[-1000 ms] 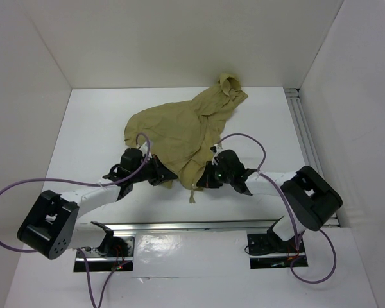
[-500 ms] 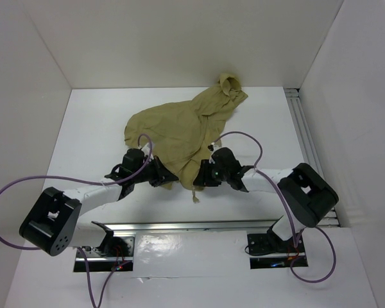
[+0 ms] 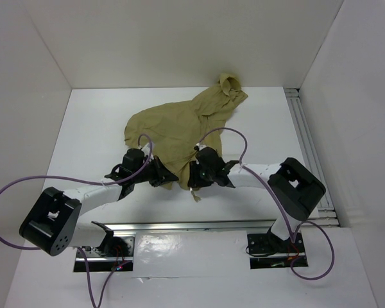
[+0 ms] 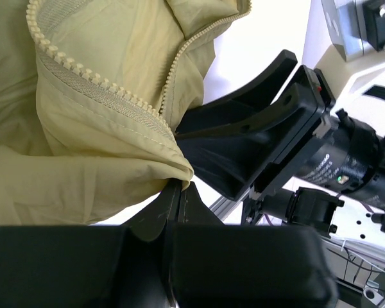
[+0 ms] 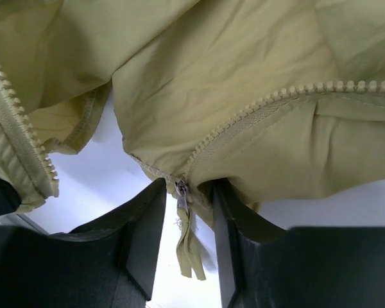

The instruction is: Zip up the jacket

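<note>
Two zip halves (image 4: 96, 83) lay apart, so zipping hadn't begun. We had the left gripper (image 4: 178, 196) pinched tight on the jacket (image 3: 179, 131), near hem, mid-scene; right gripper (image 5: 183, 224), part-open, straddled the slider (image 5: 181, 188) w/o gripping it.

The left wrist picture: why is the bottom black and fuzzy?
Left wrist view: that's the left claw, too close to the lens, so it blurs, while zipper teeth on the jacket look sharp. Right wrist view: the right claw looks dark and soft. Top view: evenly lit, glare on the shiny plate.
</note>
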Robot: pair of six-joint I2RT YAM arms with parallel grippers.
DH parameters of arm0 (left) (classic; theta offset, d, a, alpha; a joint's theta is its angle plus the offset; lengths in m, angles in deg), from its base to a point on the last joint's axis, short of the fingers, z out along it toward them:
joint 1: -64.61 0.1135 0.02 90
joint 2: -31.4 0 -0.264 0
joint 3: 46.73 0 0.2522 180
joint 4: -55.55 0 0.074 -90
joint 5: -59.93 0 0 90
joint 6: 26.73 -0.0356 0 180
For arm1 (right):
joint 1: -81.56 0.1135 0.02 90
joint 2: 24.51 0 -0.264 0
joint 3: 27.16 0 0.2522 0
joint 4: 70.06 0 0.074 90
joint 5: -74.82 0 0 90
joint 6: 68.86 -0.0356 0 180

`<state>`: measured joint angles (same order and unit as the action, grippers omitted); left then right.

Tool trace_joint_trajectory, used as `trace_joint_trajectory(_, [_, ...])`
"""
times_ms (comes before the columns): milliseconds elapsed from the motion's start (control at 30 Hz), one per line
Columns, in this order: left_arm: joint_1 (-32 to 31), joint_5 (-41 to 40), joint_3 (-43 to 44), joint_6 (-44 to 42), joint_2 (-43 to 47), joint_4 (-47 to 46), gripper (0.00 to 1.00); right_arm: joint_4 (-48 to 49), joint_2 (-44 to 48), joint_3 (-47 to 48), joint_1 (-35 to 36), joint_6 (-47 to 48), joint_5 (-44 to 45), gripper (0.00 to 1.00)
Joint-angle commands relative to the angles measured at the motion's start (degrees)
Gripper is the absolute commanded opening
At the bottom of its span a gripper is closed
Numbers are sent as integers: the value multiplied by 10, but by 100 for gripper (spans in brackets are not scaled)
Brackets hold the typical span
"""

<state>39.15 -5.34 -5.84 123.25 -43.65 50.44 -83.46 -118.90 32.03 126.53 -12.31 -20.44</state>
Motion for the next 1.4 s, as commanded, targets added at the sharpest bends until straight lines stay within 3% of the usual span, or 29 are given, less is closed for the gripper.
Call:
trace_joint_trajectory(0, [-2, 8, 19, -11, -3, -14, 0, -53, -6, 36, 20, 24, 37, 42])
trace_joint_trajectory(167, [-2, 8, 19, -11, -3, -14, 0, -68, -17, 48, 33, 35, 58, 36])
trace_joint_trajectory(233, [-2, 8, 19, -11, -3, -14, 0, -73, -17, 48, 33, 35, 63, 24])
trace_joint_trajectory(767, [-2, 14, 19, -11, -8, -14, 0, -51, 12, 32, 38, 35, 41, 22])
trace_joint_trajectory(867, [-2, 14, 19, -11, -8, -14, 0, -51, 12, 32, 38, 23, 46, 2])
trace_joint_trajectory(1000, [-2, 14, 19, -11, -8, -14, 0, -41, 29, 19, 38, 23, 38, 0])
trace_joint_trajectory(1233, [-2, 49, 32, -46, -3, -20, 0, 71, 161, -71, -9, 46, -64, 0])
trace_joint_trajectory(1367, [-2, 101, 32, -53, -8, -63, 0, 202, 233, -176, -71, 33, -169, 0])
